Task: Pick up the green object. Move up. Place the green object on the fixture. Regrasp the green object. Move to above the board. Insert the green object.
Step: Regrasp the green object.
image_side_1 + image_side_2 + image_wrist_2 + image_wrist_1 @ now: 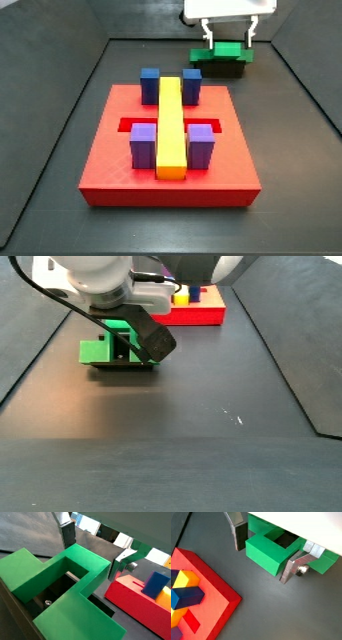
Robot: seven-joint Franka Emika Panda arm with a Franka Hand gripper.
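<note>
The green object [221, 52] is a bright green U-shaped block. It rests on the dark fixture [230, 68] at the back right of the floor, behind the red board [134, 172]. My gripper [230, 42] is lowered over it. In both wrist views one arm of the green object [264, 554] [63, 582] lies between the fingers [240, 534], and narrow gaps show at the pads. The gripper [263, 562] [93, 557] is open. In a side view the gripper [124, 341] covers part of the green object [96, 351] and the fixture [154, 344].
The board [218, 597] carries a long yellow bar [170, 125], two blue blocks [191, 85] and two purple blocks [201, 145]. It lies close beside the fixture. Dark walls [301, 95] bound the floor on both sides.
</note>
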